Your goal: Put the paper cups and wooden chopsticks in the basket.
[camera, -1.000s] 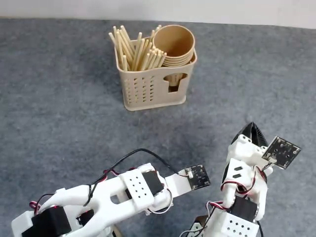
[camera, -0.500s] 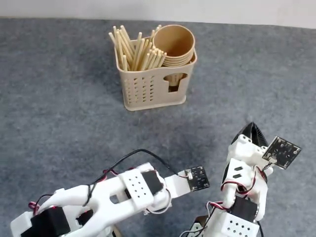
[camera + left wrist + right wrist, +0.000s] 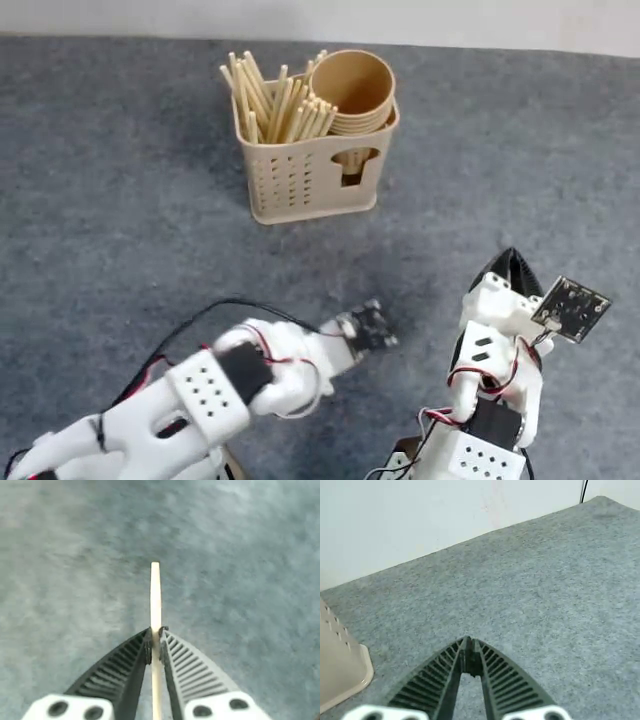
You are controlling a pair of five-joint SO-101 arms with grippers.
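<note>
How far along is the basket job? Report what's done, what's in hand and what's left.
Done: stacked paper cups and a bundle of wooden chopsticks stand in the basket. In hand: the left gripper is shut on one chopstick over the mat; the right gripper is shut, empty. Left: getting that chopstick into the basket.

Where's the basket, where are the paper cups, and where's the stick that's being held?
basket (image 3: 300, 185), high view, its front wall with holes.
paper cups (image 3: 350, 85), high view, inside the top cup.
chopstick (image 3: 155, 595), left wrist view, its free end.
</note>
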